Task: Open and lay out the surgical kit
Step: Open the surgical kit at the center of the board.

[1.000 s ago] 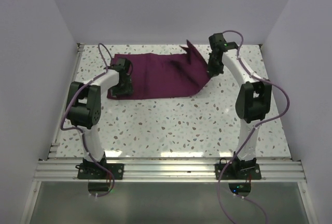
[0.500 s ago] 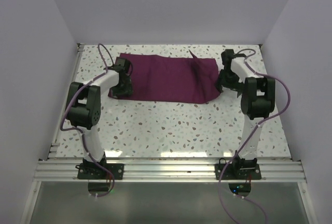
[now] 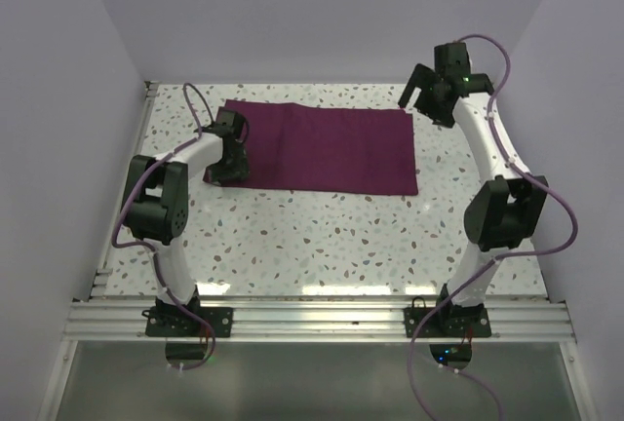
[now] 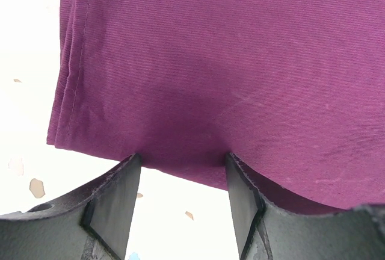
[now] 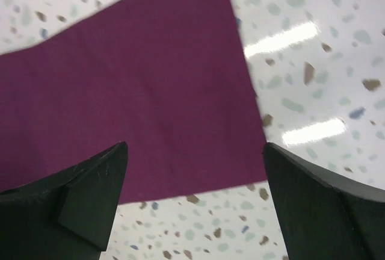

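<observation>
Pins cloth wrap [image 3: 322, 146] at its left edge with left gripper [image 4: 183, 159], jaws apart — likely anchoring it flat — and hovers right gripper [image 5: 195, 145], jaws wide, near far-right corner.

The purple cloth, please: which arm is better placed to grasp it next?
Likely left: the left gripper sits low at the cloth's near-left edge; the right gripper hangs open, raised near the far-right corner.

A dark purple woven cloth [image 4: 228, 61], with a stitched hem down its left side, fills most of the frame over a white speckled tabletop [image 4: 27, 121] showing at left and bottom, while the two black fingers [image 4: 114, 203] of the left gripper [image 4: 183, 162], spread apart, meet the cloth's lower edge at bottom centre.
</observation>
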Available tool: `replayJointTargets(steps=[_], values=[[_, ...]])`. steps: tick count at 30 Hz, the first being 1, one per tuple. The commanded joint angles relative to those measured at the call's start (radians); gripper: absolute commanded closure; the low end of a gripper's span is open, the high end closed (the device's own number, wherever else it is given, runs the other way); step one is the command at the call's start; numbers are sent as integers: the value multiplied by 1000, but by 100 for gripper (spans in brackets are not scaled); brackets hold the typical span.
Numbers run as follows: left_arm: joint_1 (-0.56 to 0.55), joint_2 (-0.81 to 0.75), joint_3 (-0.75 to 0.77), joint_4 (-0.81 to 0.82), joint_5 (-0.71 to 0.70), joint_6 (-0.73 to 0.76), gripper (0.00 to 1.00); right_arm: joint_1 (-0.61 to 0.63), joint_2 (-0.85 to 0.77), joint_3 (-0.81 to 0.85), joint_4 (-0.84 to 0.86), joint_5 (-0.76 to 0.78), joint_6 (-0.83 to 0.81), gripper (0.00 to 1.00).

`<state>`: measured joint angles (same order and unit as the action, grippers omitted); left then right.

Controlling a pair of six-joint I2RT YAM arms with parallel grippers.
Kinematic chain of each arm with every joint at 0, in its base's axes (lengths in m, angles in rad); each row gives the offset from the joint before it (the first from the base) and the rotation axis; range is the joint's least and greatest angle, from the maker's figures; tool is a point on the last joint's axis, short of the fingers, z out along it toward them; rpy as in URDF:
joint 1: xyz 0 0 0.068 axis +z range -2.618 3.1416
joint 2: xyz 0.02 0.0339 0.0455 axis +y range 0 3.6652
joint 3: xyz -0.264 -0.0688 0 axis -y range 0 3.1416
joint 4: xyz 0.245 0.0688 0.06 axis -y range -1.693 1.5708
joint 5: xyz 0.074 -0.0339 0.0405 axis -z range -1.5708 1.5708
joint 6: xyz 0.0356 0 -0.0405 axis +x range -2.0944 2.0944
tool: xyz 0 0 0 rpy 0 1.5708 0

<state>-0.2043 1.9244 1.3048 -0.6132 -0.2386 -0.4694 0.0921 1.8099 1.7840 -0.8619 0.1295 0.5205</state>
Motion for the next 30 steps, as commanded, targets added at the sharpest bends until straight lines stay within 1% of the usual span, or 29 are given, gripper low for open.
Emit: replayJointTargets(steps=[1,4,6,7,13,16,18,19,23,24,25,26,27,30], values=[[-1,-16,2,-14,16,18,39,9,138,164,41,-80,6,2],[-6,-24,-1,-16,24,21,39,9,255,241,40,-80,19,2],[-7,-36,-9,-14,36,14,39,9,348,322,32,-73,30,2],[-9,-41,-18,-14,53,12,40,9,383,387,20,-62,32,2],[-53,-114,-45,-32,74,-11,41,-12,589,645,-12,51,55,2],[-89,-140,-48,-54,67,-20,41,-29,626,673,26,97,72,4],[-110,-172,-58,-65,61,-29,41,-38,641,661,66,105,76,9],[-115,-201,-71,-72,55,-34,41,-48,651,660,98,108,76,10],[-122,-277,-125,-89,39,-52,41,-64,716,715,123,111,79,16],[-122,-287,-134,-94,33,-55,41,-68,750,727,123,107,85,19],[-122,-307,-154,-100,29,-58,41,-71,761,742,124,108,87,19],[-122,-317,-163,-102,25,-64,41,-72,773,744,130,110,90,20],[-124,-323,-180,-108,24,-67,41,-72,787,743,142,110,93,24],[-124,-343,-199,-117,21,-80,41,-74,816,732,156,108,102,27]])
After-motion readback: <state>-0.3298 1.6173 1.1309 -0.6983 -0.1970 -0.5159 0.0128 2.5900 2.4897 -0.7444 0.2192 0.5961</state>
